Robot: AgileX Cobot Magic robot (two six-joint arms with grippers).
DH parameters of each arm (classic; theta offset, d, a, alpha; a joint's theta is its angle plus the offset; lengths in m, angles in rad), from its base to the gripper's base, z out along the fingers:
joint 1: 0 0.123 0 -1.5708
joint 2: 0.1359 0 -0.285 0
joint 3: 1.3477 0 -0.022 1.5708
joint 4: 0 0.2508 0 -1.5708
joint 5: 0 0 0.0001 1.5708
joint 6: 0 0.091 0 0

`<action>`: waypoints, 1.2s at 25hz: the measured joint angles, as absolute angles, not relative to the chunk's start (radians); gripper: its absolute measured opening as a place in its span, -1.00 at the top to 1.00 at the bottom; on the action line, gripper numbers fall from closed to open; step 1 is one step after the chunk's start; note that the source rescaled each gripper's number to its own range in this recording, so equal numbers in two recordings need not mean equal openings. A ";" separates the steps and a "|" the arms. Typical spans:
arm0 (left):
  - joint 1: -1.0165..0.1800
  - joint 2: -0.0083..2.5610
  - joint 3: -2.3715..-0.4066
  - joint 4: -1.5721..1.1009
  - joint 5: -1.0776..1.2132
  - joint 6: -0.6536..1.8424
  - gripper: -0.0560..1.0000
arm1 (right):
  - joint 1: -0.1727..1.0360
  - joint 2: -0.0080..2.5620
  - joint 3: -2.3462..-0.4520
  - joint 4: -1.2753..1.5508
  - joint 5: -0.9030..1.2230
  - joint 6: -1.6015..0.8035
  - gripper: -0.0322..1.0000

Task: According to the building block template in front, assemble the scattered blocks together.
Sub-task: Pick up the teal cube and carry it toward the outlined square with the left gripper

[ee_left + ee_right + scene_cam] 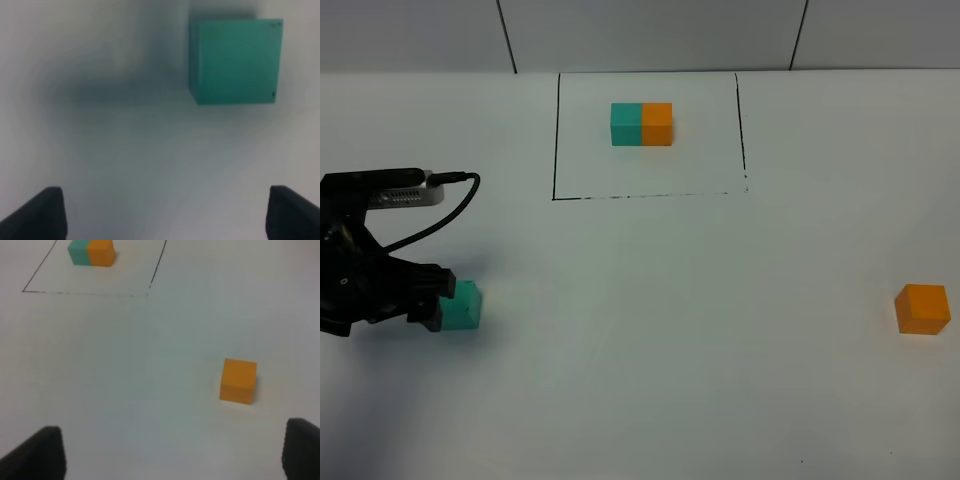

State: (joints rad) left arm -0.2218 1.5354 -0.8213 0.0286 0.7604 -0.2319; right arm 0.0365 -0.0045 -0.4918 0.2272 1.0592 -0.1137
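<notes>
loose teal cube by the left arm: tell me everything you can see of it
The loose teal cube is a small plain matte block with crisp edges, tiny dark specks near two corners of one face, and no frame line around it. It sits flat on the white table, far left. The left gripper is close, jaws open; the cube lies ahead of them, not between them, and only the table appears to touch it.

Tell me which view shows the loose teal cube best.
The left wrist view: the loose teal cube appears large and unobstructed. In the exterior high view it is small, its left edge behind the left gripper. The right wrist view misses it.
</notes>
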 joint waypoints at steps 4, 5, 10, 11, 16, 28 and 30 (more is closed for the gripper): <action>-0.271 1.601 -0.885 0.035 0.746 -0.237 -0.43 | 0.036 -0.005 -0.492 0.227 1.059 -0.113 -0.51; -0.283 1.615 -0.901 0.034 0.744 -0.239 -0.43 | 0.036 -0.005 -0.492 0.227 1.059 -0.113 -0.50; -0.296 1.665 -0.931 0.031 0.726 -0.261 -0.43 | 0.036 -0.005 -0.492 0.227 1.059 -0.113 -0.47; -0.296 1.670 -0.931 0.031 0.719 -0.263 -0.43 | 0.036 -0.005 -0.492 0.227 1.059 -0.113 -0.47; -0.296 1.719 -0.931 0.031 0.666 -0.285 -0.43 | 0.036 -0.005 -0.492 0.227 1.059 -0.113 -0.47; -0.296 1.855 -0.931 0.031 0.557 -0.289 -0.38 | 0.036 -0.005 -0.492 0.227 1.059 -0.110 -0.47; -0.296 1.856 -0.931 0.031 0.553 -0.289 -0.21 | 0.036 -0.005 -0.492 0.227 1.059 -0.110 -0.47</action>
